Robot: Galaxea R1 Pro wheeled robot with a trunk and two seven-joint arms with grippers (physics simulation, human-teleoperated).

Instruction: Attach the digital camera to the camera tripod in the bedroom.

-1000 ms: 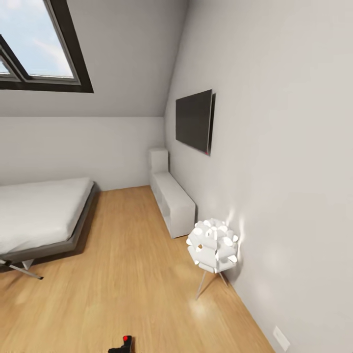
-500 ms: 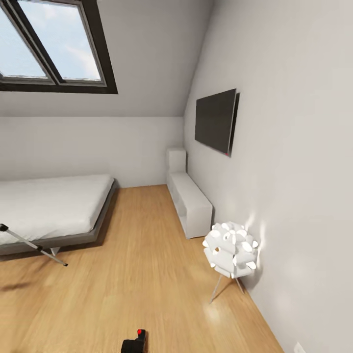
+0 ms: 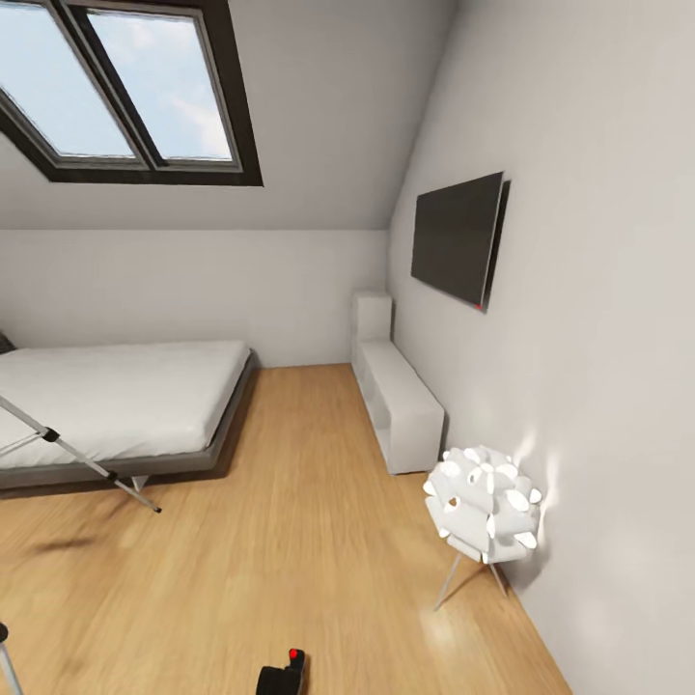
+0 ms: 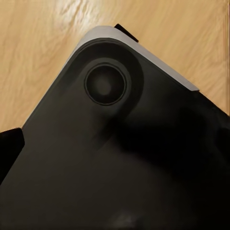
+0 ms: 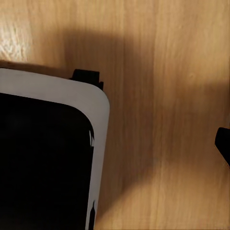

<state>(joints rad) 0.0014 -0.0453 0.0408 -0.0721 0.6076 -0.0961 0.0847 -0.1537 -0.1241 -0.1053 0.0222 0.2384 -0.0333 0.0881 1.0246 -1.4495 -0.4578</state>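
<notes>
The digital camera (image 3: 285, 673), black with a red button on top, pokes up at the bottom edge of the head view; what holds it is cut off by the frame. Two silver-white legs of the camera tripod (image 3: 82, 456) with dark joints slant in from the left in front of the low grey bed (image 3: 145, 461), and another leg (image 3: 6, 658) shows at the bottom left corner. Its pan head is out of view. In the wrist views a dark finger (image 5: 223, 143) and a black finger (image 4: 9, 149) sit at the frame edges above the wood floor (image 5: 163, 96).
A white petal-shaped floor lamp (image 3: 483, 504) stands by the right wall. White cube shelves (image 3: 398, 401) run along that wall under a dark wall screen (image 3: 458, 238). A double skylight (image 3: 125, 92) sits in the sloped ceiling. My dark base (image 4: 115, 158) with its white rim (image 5: 98, 110) hangs over the floor.
The whole head view has swung left: the lamp, shelves and screen have slid right, and more of the bed, skylight and tripod legs has come in. The digital camera stays at the bottom edge.
</notes>
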